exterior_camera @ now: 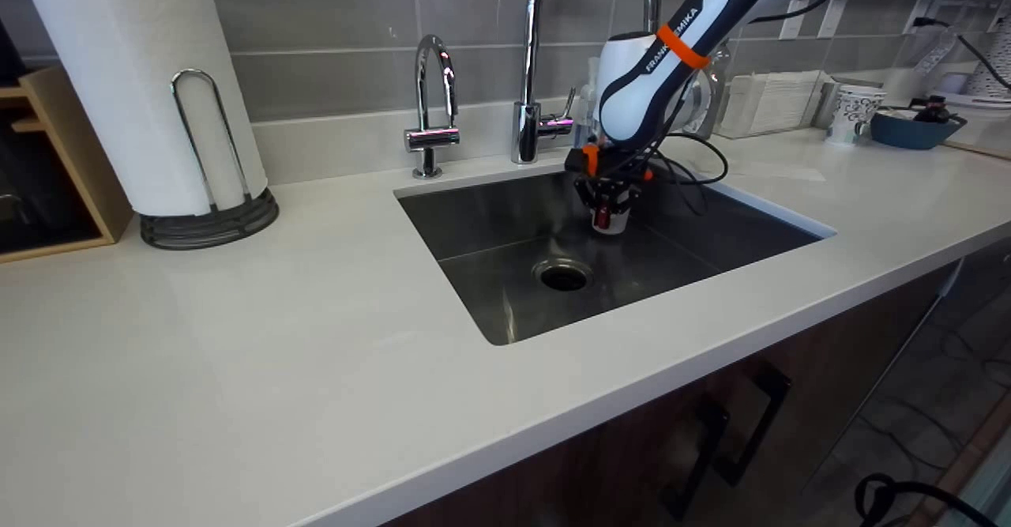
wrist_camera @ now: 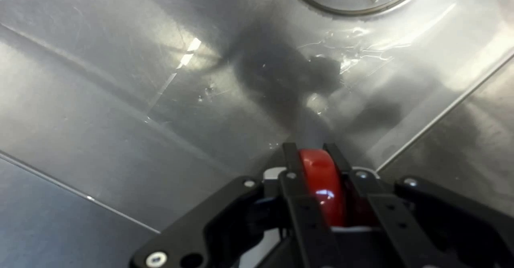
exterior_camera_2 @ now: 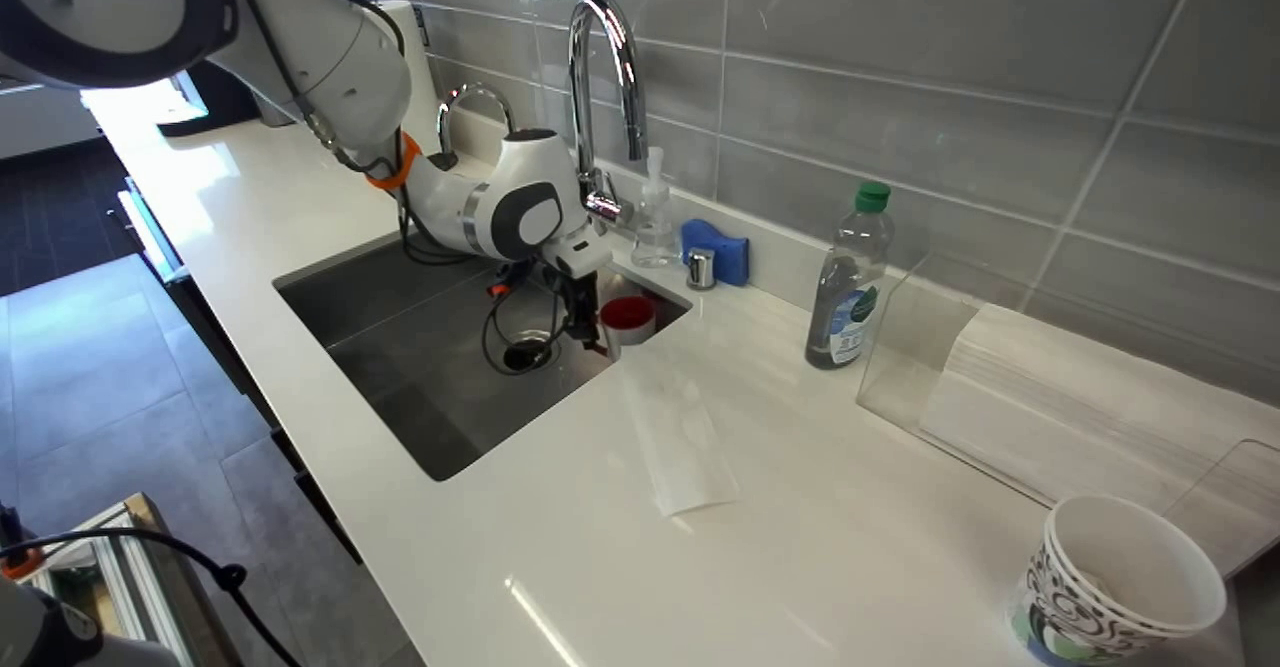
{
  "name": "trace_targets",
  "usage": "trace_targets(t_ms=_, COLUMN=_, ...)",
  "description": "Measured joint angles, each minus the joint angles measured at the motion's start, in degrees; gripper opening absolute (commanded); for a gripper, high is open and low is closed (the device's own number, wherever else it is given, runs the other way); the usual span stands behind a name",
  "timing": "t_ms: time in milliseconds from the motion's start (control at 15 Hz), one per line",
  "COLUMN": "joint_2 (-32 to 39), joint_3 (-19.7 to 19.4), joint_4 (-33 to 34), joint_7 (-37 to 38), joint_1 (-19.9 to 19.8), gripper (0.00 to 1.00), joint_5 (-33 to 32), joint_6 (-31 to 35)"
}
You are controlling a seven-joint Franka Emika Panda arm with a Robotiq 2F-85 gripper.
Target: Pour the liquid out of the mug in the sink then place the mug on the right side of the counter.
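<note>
My gripper (wrist_camera: pixel 310 147) is shut on the red handle (wrist_camera: pixel 321 187) of the mug, which sits between the two black fingers in the wrist view. The mug (exterior_camera: pixel 610 221) is white outside and hangs within the sink (exterior_camera: pixel 505 262), beyond the drain (exterior_camera: pixel 564 276). From an exterior view the mug (exterior_camera_2: pixel 630 317) shows red at its top, close to the basin's edge. Its lower part is hidden there, and I cannot tell whether liquid is inside. Wet-looking marks lie on the basin floor near the drain (wrist_camera: pixel 353 7). The off-white counter (exterior_camera_2: pixel 800 507) surrounds the basin.
A tall chrome faucet (exterior_camera: pixel 531 53) and a smaller tap (exterior_camera: pixel 430 138) stand behind the basin. Along the backsplash are a soap dispenser (exterior_camera_2: pixel 655 227), a blue sponge holder (exterior_camera_2: pixel 725 255), a green-capped bottle (exterior_camera_2: pixel 848 292) and a napkin box (exterior_camera_2: pixel 1070 417). A paper cup (exterior_camera_2: pixel 1100 587) stands nearby.
</note>
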Motion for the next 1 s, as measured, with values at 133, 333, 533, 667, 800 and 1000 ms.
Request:
trace_targets(t_ms=133, joint_2=-1.1, joint_3=0.0, joint_4=-0.8, joint_7=0.0, joint_1=0.6, gripper=0.05, joint_5=0.0, joint_6=-0.1)
trace_targets(t_ms=333, joint_2=-3.0, joint_3=0.4, joint_4=-2.5, joint_7=0.0, joint_1=1.8, gripper=0.05, joint_5=0.0, joint_6=-1.9)
trace_targets(t_ms=533, joint_2=-4.7, joint_3=2.3, joint_4=-4.3, joint_7=-0.4, joint_1=1.9, gripper=0.05, joint_5=0.2, joint_6=-4.8)
trace_targets(t_ms=667, joint_2=-5.9, joint_3=4.2, joint_4=-5.6, joint_7=-1.6, joint_1=1.5, gripper=0.05, joint_5=1.4, joint_6=-6.8)
trace_targets(t_ms=800, joint_2=-7.3, joint_3=6.4, joint_4=-6.7, joint_7=-3.9, joint_1=0.6, gripper=0.05, joint_5=3.7, joint_6=-8.7)
trace_targets(t_ms=1000, joint_2=-10.0, joint_3=10.5, joint_4=-8.0, joint_7=-9.5, joint_1=-2.5, gripper=0.05, joint_5=10.2, joint_6=-12.6)
